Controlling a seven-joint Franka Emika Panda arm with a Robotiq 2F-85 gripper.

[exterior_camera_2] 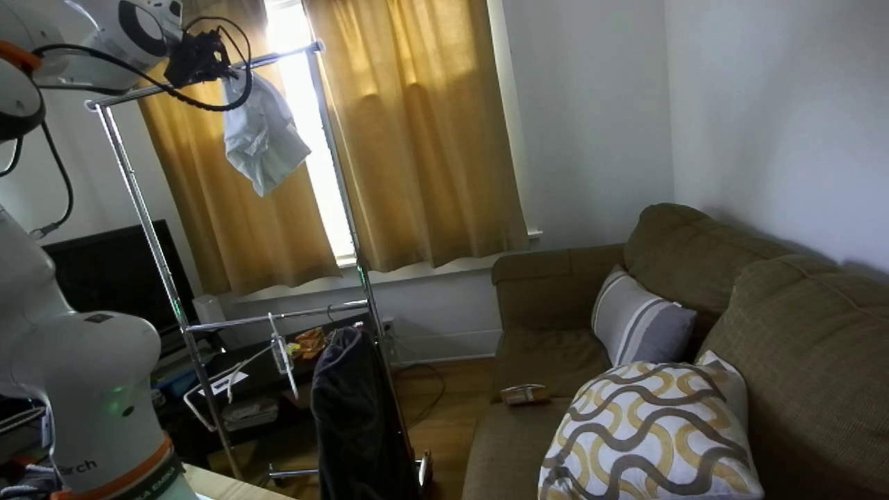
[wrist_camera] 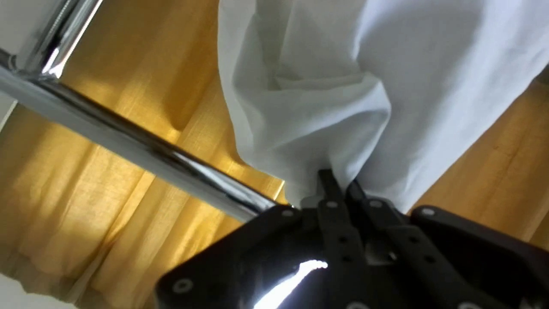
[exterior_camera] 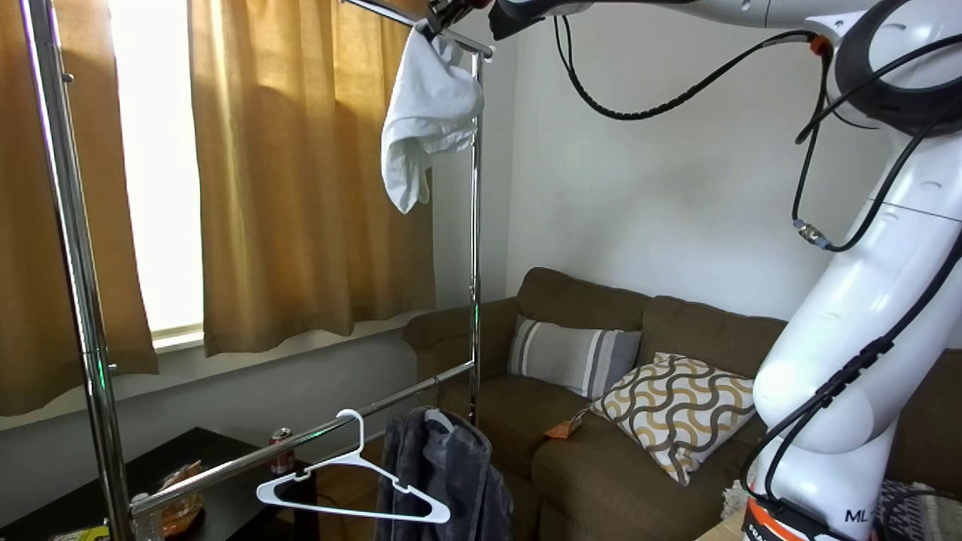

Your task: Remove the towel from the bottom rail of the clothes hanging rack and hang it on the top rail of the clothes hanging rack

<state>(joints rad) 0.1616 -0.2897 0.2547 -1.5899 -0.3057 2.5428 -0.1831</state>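
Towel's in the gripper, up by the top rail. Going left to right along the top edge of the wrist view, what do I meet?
Pale grey background → the rack's upright post → gold curtain → white towel, which runs on to the picture's right edge.

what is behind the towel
In both exterior views, a curtain shows past the edges of the towel; in an exterior view, so does the bright window. Whatever the towel directly covers cannot be seen.
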